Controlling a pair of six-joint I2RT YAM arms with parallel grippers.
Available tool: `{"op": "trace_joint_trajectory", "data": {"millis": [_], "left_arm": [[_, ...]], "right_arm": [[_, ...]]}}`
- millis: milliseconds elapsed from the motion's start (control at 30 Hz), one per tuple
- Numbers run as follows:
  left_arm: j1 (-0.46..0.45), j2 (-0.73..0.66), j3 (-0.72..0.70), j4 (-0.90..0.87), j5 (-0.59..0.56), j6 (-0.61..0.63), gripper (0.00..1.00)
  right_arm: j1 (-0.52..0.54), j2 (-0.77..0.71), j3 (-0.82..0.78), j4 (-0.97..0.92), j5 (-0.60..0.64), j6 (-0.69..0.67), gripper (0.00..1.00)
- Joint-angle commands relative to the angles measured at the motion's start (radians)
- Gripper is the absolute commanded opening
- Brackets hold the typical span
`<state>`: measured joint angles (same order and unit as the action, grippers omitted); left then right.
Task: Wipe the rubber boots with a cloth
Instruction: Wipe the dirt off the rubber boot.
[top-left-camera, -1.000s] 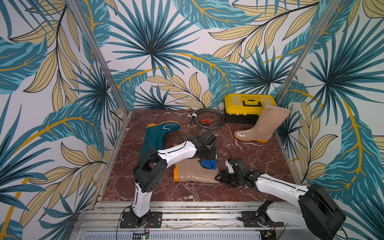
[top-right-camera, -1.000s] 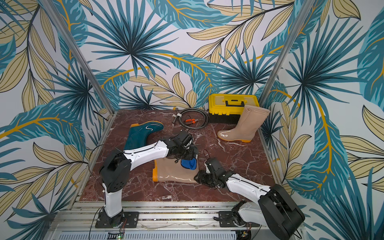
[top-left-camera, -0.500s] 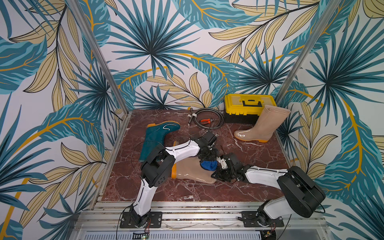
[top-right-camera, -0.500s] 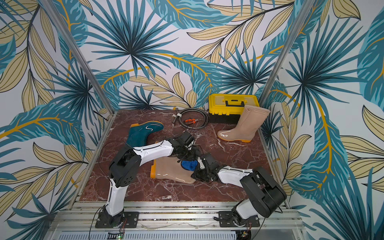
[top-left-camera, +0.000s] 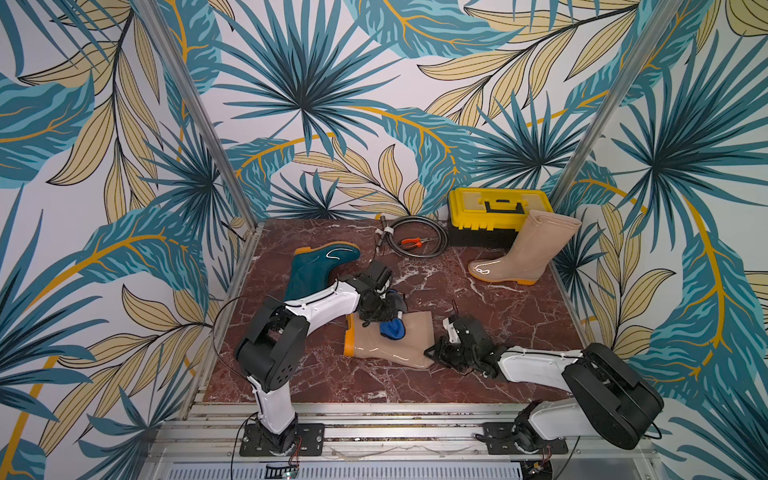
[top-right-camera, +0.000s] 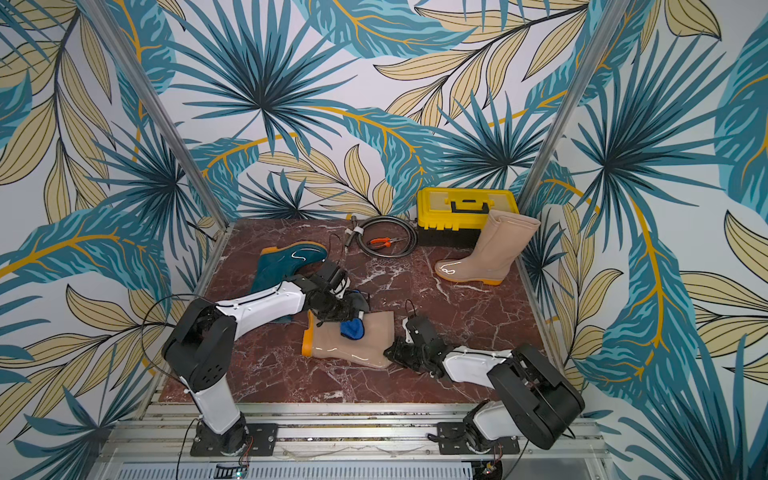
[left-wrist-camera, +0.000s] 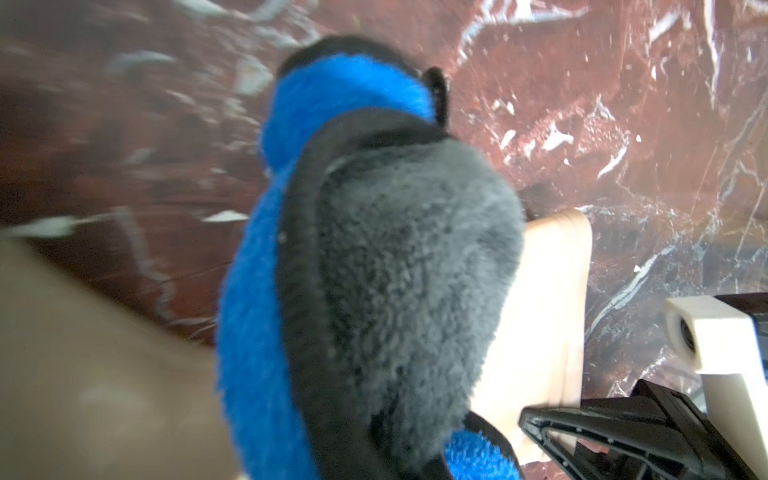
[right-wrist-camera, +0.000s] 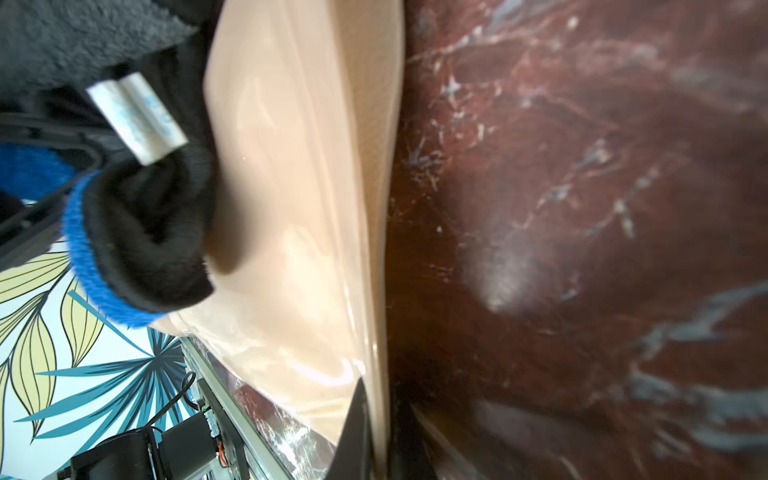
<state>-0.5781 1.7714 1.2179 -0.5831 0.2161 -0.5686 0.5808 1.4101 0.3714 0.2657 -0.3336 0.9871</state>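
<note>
Mid-wipe, prob. early. Clamping cloth (top-left-camera: 392, 329) in L grip (top-left-camera: 384, 322), pressing it on flat tan boot (top-left-camera: 386, 353); pinching that boot's cuff w/ R grip (top-left-camera: 434, 353). Left to do, apparently: teal boot (top-left-camera: 311, 270), upright tan boot (top-left-camera: 528, 253).

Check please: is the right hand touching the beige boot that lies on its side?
Touching. The right wrist view shows the right hand shut on the lying beige boot, its rim pinched between the two dark fingers.
</note>
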Motion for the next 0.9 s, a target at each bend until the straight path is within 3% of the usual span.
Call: {"op": "trace_joint_trajectory", "data": {"millis": [0,133,267,367,567,867], "left_arm": [[-0.001,-0.019,0.052,-0.039,-0.048,0.011,0.00],[-0.096,0.091,0.224,-0.038,-0.045,0.002,0.00],[-0.204,0.303,0.442,-0.038,0.021,-0.006,0.00],[-0.246,0.400,0.512,-0.037,0.034,-0.024,0.00],[-0.223,0.337,0.417,-0.040,-0.022,-0.009,0.00],[-0.026,0.079,0.173,-0.093,-0.135,0.055,0.00]], "right_arm": [[-0.009,0.028,-0.054,-0.168,0.100,0.030,0.00],[-0.007,0.028,-0.063,-0.149,0.108,0.043,0.00],[-0.007,0.007,-0.082,-0.141,0.127,0.061,0.00],[-0.007,-0.036,-0.107,-0.145,0.156,0.089,0.00],[-0.007,-0.141,-0.153,-0.190,0.231,0.118,0.00],[-0.007,-0.140,-0.146,-0.213,0.252,0.122,0.00]]}}
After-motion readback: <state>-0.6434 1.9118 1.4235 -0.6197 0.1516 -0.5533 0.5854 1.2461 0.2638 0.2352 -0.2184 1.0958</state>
